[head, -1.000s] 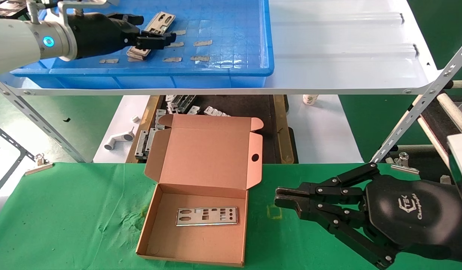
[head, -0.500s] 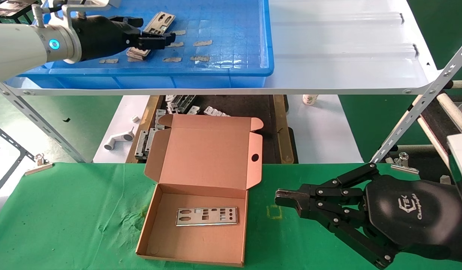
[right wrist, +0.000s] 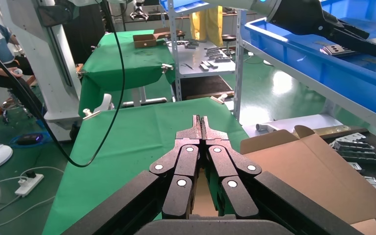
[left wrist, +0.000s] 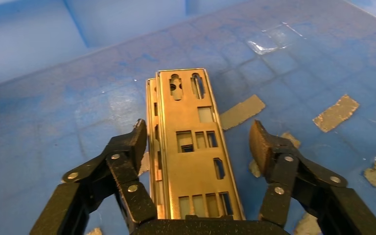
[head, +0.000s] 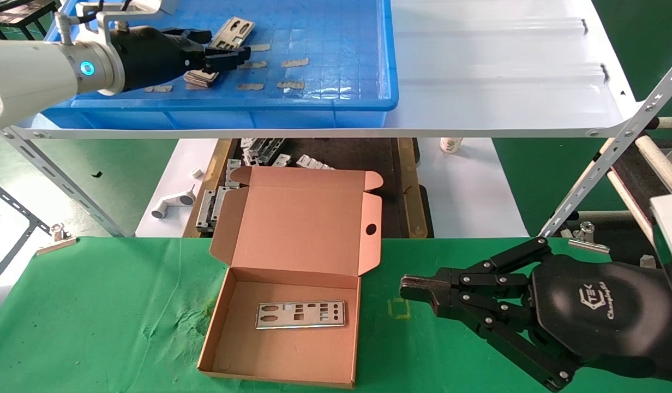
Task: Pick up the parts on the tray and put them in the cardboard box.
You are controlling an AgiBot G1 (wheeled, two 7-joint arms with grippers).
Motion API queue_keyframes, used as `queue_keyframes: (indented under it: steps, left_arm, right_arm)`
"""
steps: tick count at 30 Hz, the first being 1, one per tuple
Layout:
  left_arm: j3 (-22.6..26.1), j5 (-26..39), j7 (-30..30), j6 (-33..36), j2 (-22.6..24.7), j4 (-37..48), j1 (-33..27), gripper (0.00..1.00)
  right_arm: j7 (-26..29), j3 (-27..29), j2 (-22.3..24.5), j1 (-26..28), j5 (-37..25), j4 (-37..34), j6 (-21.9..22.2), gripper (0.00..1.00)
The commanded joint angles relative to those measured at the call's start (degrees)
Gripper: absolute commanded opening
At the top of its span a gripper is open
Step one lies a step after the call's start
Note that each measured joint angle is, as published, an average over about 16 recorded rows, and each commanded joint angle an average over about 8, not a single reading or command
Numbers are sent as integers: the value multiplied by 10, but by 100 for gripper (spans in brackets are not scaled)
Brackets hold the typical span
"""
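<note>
A green cloth [head: 96,316] covers the table beneath the right gripper [head: 409,287]; bent grey brackets [head: 262,150] and a white shelf [head: 505,71] lie beyond it.

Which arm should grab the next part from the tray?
Left. The left gripper is already in the tray, fingers open on either side of the stacked parts. The right gripper is shut, low over the green table beside the box, far from the tray.
</note>
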Motion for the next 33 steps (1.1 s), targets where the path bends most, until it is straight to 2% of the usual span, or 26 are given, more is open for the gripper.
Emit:
queue_keyframes:
  steps: [1, 12, 33]
  left_arm:
    - [0, 0, 1, -5, 1, 0, 1, 0]
    - [0, 0, 12, -28, 5, -4, 2, 0]
    - [-9, -13, 37, -18, -2, -8, -8, 0]
  right_arm:
    - [0, 0, 0, 0, 0, 0, 0, 0]
    - [0, 0, 0, 0, 0, 0, 0, 0]
    - [0, 0, 0, 0, 0, 0, 0, 0]
